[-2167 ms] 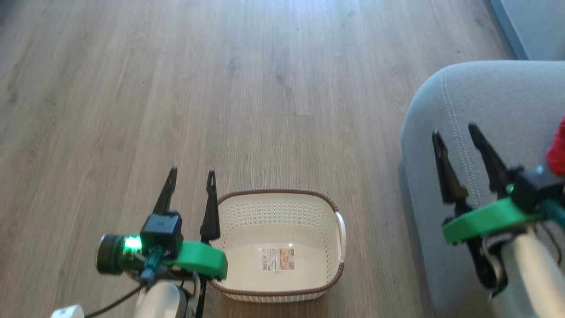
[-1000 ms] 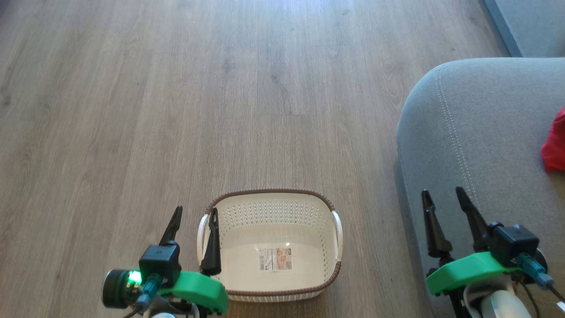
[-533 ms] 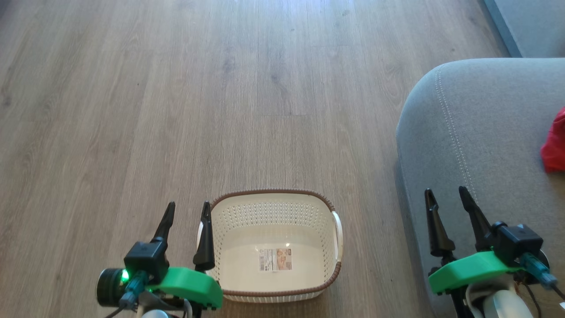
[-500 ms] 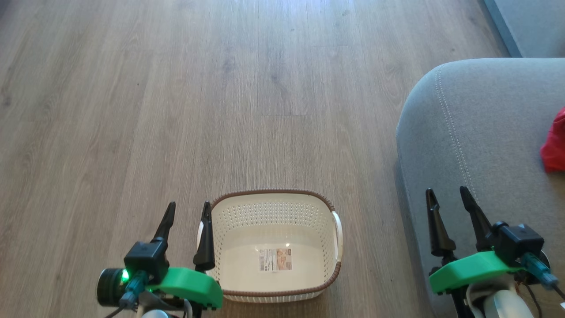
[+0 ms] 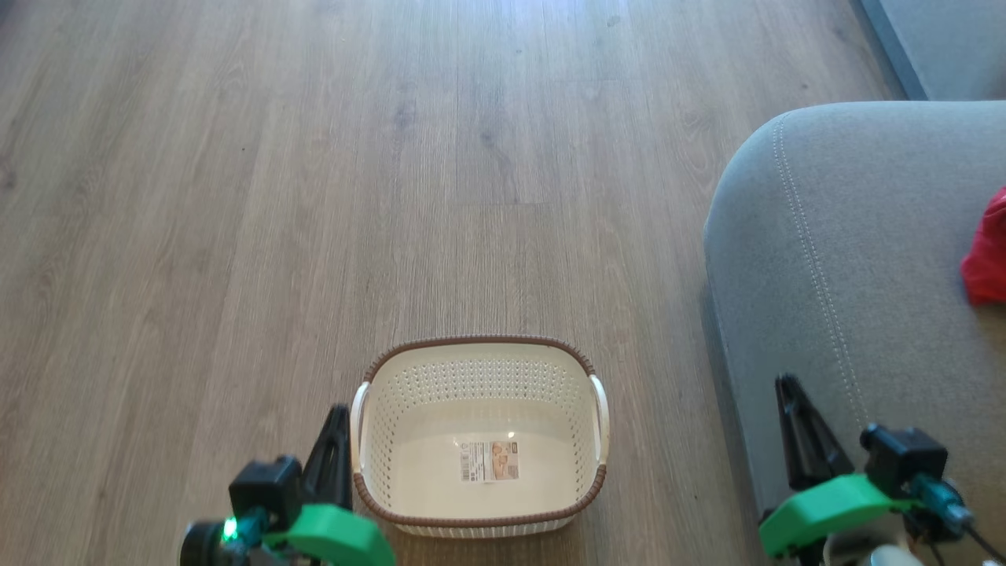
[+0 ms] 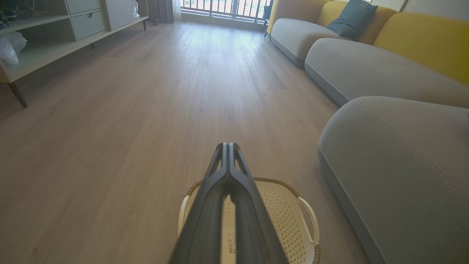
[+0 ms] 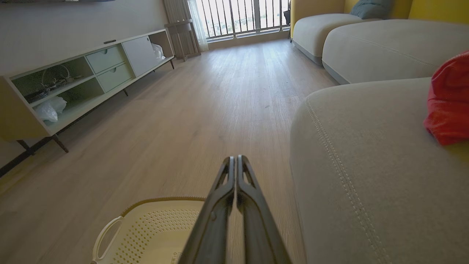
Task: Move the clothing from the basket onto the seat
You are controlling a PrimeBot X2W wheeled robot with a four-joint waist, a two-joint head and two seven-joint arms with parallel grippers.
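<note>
The basket (image 5: 481, 341) stands on the wooden floor (image 5: 314, 196) with nothing in it but the label (image 5: 490, 461) on its bottom. The clothing (image 5: 989, 251) lies on top of the seat (image 5: 849, 236), well apart from the rounded edge. The task therefore appears complete or nearly so. The left gripper (image 6: 228, 146) has its fingers pressed together and carries nothing, and the right gripper (image 7: 235, 158) is in the same condition.

Hazard 1: the left gripper sits just beside the basket's left handle, so a sideways swing of that arm could knock or shift the basket.

Hazard 2: the right gripper hangs at the seat's near edge, where a forward move could drag its tips across the upholstery or catch the stitched seam.

Hazard 3: the edge of the head view cuts off the red fabric, so an unseen part may overhang and slide off.

Count: one basket, one label, two grippers, one seat and one visible red mass. Whether that mass is one garment or two cannot be told.
</note>
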